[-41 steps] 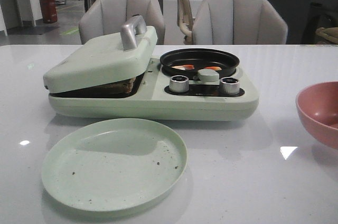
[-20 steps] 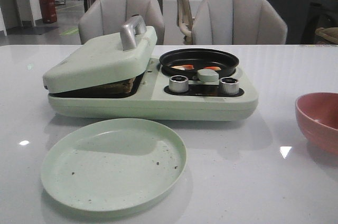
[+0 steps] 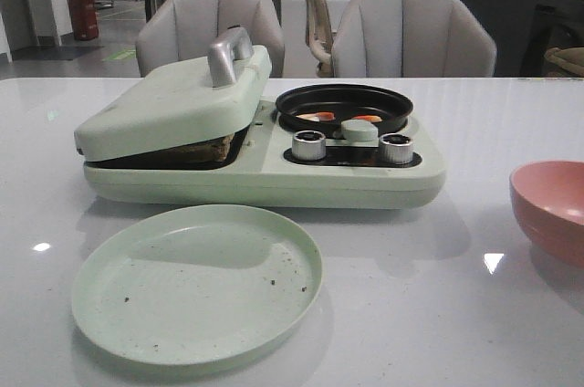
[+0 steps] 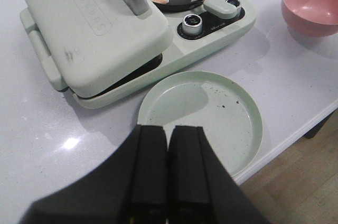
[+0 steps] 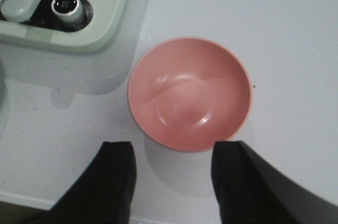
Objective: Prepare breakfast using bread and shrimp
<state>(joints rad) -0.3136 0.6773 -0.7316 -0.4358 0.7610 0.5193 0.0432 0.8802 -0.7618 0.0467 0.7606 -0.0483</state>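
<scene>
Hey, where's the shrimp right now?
In the front view the shrimp lie in the round black pan on the right half of the green breakfast maker, just behind the two silver knobs and right of the lid.

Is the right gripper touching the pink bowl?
Apart. The right wrist view shows the right gripper open above the pink bowl, with bare table between its left-hand finger and the rim.

I log the breakfast maker (image 3: 265, 168) as pale mint green, with a silver lid handle (image 3: 228, 54) and a black pan (image 3: 345, 106). Shrimp (image 3: 319, 117) read orange-red and white. Plate (image 3: 196, 282) pale green with dark specks. Bowl (image 5: 190, 94) plain pink. Table (image 3: 511, 332) glossy white.
</scene>
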